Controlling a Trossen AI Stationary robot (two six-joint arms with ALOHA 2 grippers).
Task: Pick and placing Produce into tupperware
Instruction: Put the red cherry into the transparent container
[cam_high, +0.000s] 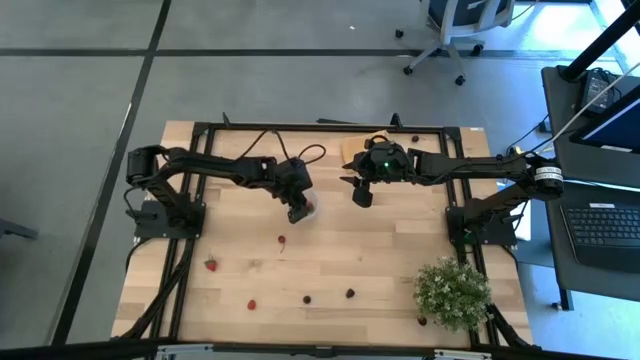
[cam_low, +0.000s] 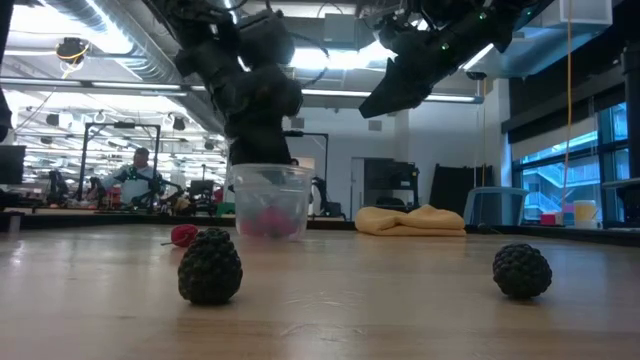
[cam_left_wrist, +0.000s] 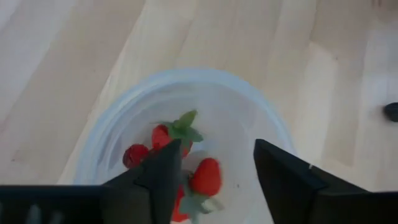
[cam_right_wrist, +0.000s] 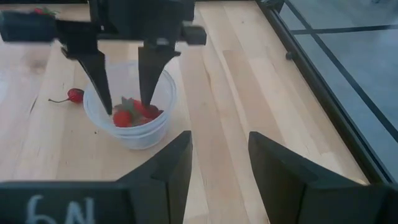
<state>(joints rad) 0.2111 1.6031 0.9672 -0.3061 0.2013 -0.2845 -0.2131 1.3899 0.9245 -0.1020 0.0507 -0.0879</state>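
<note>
The tupperware, a small round translucent cup, stands on its base on the table's middle. Several red strawberries lie inside it. My left gripper points down, open, with its fingertips just above the cup's rim, over the berries. My right gripper hovers open to the right of the cup, above the table. Loose produce lies on the table: a red cherry, a strawberry and dark berries.
A bushy green plant with white flowers stands at the table's near right corner. A yellow folded cloth lies at the far side, under my right arm. More berries lie near the near edge, with one at the far edge.
</note>
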